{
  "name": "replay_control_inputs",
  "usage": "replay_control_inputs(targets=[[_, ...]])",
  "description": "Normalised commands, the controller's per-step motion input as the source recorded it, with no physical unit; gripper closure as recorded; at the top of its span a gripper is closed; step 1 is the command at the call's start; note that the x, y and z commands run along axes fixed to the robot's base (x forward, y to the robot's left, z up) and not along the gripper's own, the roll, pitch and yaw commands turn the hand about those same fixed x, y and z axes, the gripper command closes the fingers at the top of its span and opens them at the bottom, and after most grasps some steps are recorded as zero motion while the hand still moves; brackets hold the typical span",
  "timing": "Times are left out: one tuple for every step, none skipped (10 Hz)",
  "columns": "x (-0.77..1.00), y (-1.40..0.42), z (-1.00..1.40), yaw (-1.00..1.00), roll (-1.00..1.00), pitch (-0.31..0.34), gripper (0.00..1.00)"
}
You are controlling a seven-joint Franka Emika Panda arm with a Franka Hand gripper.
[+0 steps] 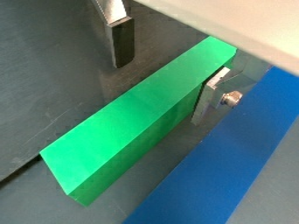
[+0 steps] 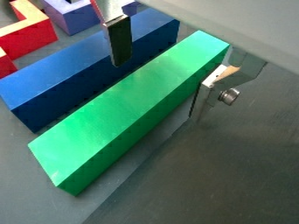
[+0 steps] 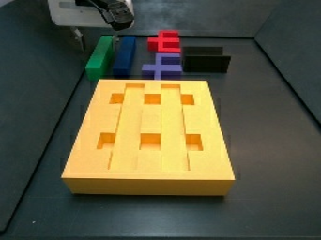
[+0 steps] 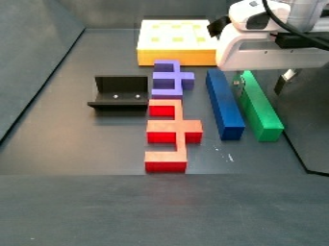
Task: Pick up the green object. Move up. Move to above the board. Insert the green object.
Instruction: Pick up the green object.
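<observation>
My gripper (image 2: 160, 77) straddles the green object (image 2: 128, 116), jaws wide, not clamping, near the bench's edge beside the blue bar (image 2: 82, 72); no legible writing.

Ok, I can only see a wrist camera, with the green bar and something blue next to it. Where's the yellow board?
Observer: The board lies apart from the green object, beyond one end of it. Its six square holes are empty.
Operator: What's the blue thing?
Observer: A dark blue bar, lying parallel beside the green object. The gripper is over the green object, open, one finger on each side.
Operator: Anything else on the floor?
Observer: Yes. A purple piece and a red piece lie past the blue bar, and the fixture stands beyond them.
</observation>
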Motion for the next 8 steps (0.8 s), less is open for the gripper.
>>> replay_control_inputs(targets=[[0.00, 0.10, -0.13, -0.08, 0.12, 0.000, 0.00], [0.00, 0.04, -0.17, -0.09, 0.12, -0.004, 0.00], [0.00, 0.00, -0.22, -0.08, 0.15, -0.009, 0.00], [0.00, 0.00, -0.23, -0.03, 0.17, -0.027, 0.00], [0.00, 0.00, -0.22, -0.03, 0.17, -0.031, 0.00], [0.03, 0.00, -0.19, -0.01, 0.18, -0.016, 0.00], [0.03, 0.00, -0.14, -0.01, 0.16, -0.019, 0.00], [0.05, 0.00, -0.07, -0.01, 0.15, -0.014, 0.00]])
